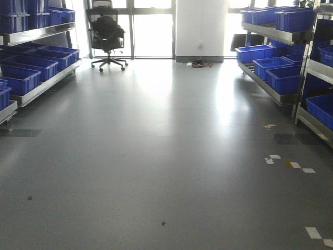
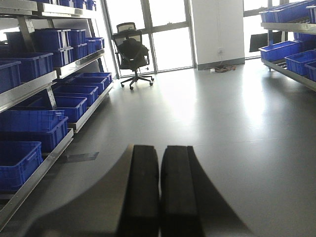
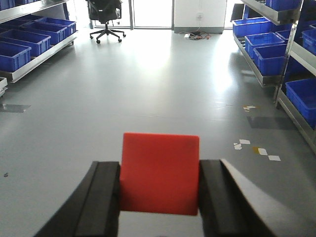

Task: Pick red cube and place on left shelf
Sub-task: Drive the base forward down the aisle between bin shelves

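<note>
In the right wrist view my right gripper [image 3: 160, 170] is shut on the red cube [image 3: 160, 173], a plain bright-red block held between the two black pads above the grey floor. In the left wrist view my left gripper [image 2: 159, 153] is shut and empty, its two black pads pressed together. The left shelf [image 1: 44, 83] is a stainless-steel rack along the left wall, loaded with dark-blue crates; it also shows in the left wrist view [image 2: 37, 173] and the right wrist view [image 3: 37, 59]. Neither gripper shows in the front view.
A matching steel rack [image 1: 270, 88] with blue crates lines the right wall. A black office chair [image 1: 107, 34] stands at the far end by the windows. Grey floor runs between the racks, with white tape marks [image 1: 291, 164] at the right.
</note>
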Controlling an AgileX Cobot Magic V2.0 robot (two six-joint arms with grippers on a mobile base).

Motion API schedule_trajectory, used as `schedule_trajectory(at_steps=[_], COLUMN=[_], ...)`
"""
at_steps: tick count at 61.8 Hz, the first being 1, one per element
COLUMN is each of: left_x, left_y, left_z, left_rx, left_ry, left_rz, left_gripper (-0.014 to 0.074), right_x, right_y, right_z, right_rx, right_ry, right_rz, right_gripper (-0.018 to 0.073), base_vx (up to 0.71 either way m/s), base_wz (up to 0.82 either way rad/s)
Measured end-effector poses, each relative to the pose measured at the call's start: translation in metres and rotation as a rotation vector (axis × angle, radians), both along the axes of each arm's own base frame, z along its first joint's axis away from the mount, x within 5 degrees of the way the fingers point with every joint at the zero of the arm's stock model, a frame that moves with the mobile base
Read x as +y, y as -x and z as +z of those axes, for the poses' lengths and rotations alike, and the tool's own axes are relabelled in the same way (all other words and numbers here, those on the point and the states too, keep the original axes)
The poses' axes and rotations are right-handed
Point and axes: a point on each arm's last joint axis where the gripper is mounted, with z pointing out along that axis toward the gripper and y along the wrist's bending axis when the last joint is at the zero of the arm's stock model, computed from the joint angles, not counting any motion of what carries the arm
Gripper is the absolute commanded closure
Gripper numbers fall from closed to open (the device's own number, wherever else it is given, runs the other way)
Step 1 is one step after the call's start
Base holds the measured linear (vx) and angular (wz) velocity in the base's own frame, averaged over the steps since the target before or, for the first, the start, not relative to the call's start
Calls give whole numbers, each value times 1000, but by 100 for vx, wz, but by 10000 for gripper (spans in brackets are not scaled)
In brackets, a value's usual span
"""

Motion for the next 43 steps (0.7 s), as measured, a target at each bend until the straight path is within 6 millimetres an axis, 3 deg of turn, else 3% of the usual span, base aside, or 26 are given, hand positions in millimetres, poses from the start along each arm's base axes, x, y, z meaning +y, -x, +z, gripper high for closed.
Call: schedule_trajectory(at_steps=[43], left_x=[0], left_y=[0], left_z=[0], left_rx=[0], left_ry=[0], left_rz=[0], left_gripper=[491], right_x=[0], right_y=[0], right_z=[0], right_rx=[0], right_ry=[0], right_rz=[0], right_gripper=[501], base_vx=[52], base_wz=[6])
